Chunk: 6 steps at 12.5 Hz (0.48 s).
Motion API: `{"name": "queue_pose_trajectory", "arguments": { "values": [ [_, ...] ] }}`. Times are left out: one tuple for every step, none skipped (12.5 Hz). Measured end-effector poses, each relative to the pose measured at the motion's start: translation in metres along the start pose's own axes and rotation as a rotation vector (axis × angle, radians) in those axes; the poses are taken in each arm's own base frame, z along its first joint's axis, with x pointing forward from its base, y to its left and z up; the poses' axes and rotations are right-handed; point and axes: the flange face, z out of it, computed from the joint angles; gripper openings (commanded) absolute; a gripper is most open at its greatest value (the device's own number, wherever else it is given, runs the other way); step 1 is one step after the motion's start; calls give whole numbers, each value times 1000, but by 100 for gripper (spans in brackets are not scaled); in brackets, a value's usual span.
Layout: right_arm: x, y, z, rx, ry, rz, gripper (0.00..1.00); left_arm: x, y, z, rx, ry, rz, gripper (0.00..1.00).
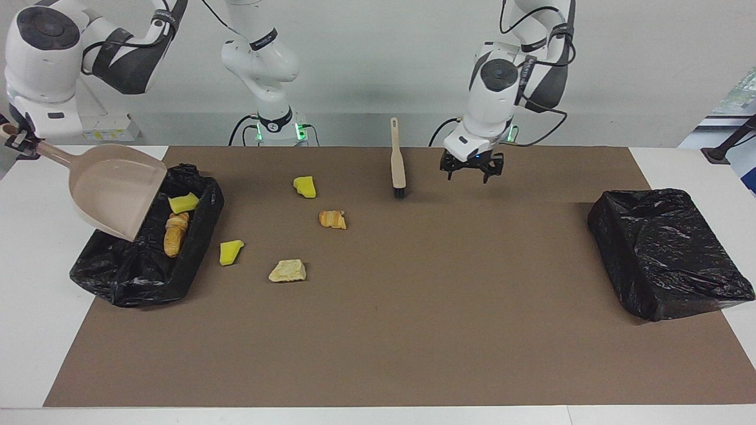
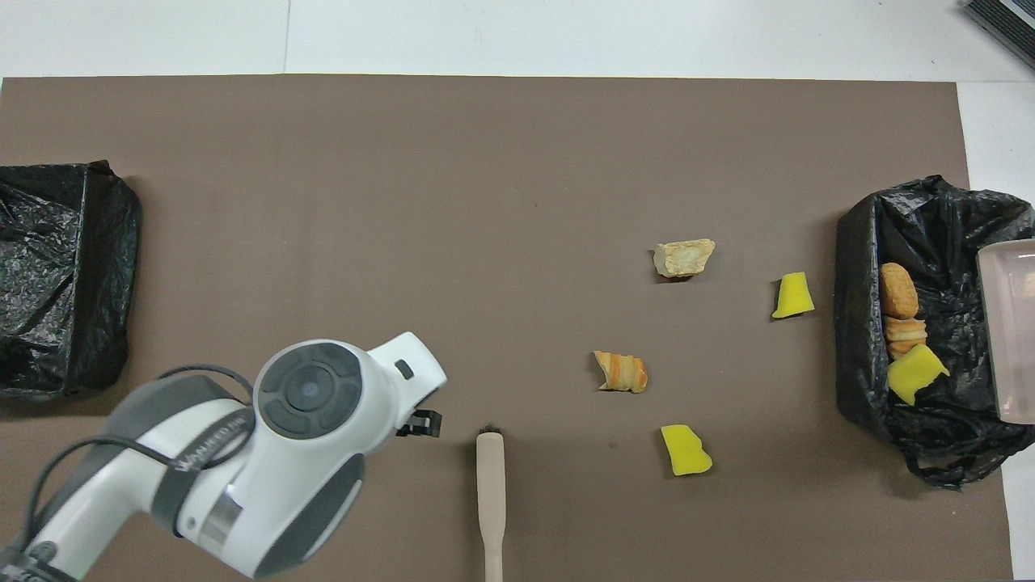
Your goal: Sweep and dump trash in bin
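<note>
The beige dustpan (image 1: 115, 189) (image 2: 1007, 323) hangs tilted over the black-lined bin (image 1: 118, 283) (image 2: 930, 226), and my right gripper (image 1: 13, 140) is shut on its handle. In the bin lie a yellow chunk (image 1: 183, 202) (image 2: 915, 373) and two bread lumps (image 1: 175, 233) (image 2: 898, 289). More trash lies on the mat: two yellow pieces (image 1: 305, 186) (image 1: 230, 251) and two bread-like lumps (image 1: 332, 219) (image 1: 287, 271). The brush (image 1: 398, 159) (image 2: 490, 493) lies flat near the robots' edge. My left gripper (image 1: 471, 171) hovers open beside it, toward the left arm's end, holding nothing.
A second black-bagged bin (image 1: 667, 254) (image 2: 57, 275) stands at the left arm's end of the brown mat (image 1: 413, 330). White table shows around the mat's edges.
</note>
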Motion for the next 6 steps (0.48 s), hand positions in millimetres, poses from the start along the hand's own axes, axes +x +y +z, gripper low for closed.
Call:
{"name": "queue_pose_trajectory", "arguments": {
  "values": [
    [4,0,1,-2,62,36,0,12,-28,-15,-7,31,4,100],
    [9,1,0,-4,98,80,0,22,-54,-28,-9,58,16,100],
    [17,3,-4,-7,120,125,0,32,-76,-41,-8,84,36,100],
    [32,6,-11,-6,143,163,0,40,-97,-54,-6,109,44,100],
    [53,8,-20,14,175,201,0,46,-118,-69,-3,126,42,100],
    [74,9,-31,37,204,239,0,49,-133,-83,0,133,44,100]
  ]
}}
